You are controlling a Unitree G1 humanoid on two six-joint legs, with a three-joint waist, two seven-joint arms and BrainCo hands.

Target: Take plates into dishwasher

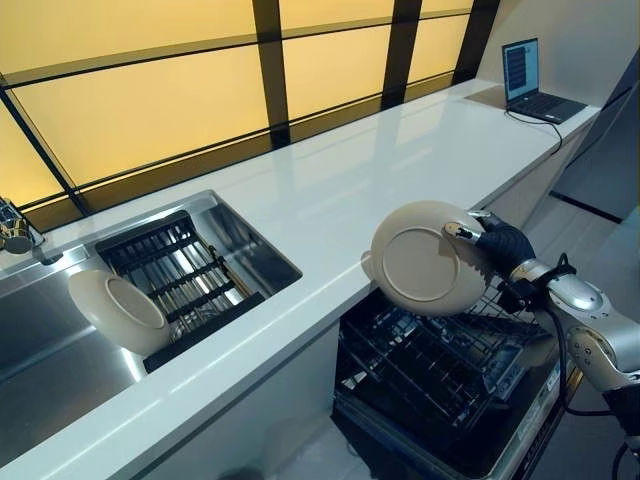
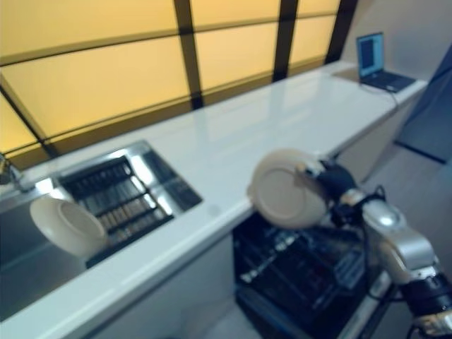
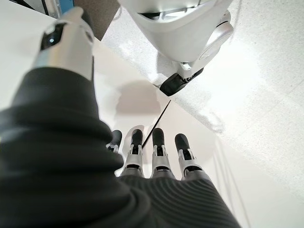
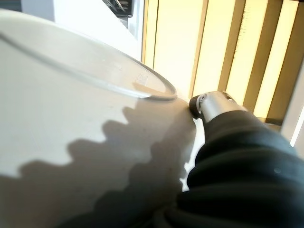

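Currently: right hand (image 1: 497, 243) clamped on plate (image 1: 417, 260), rim at 3 o'clock; lower edge-on into dishwasher rack (image 1: 440, 365) slots. Left hand (image 3: 156, 152) relaxed, fingers straight.

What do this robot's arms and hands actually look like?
The right hand has a dark ribbed cover over its back and wrist, on a rounded silver-grey arm. The left hand shows silver fingers with dark rounded tips and the same ribbed cover.

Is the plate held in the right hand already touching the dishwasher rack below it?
Apart. In the left eye view the plate in the right hand hangs on edge above the dishwasher rack, with a gap under its lower rim.
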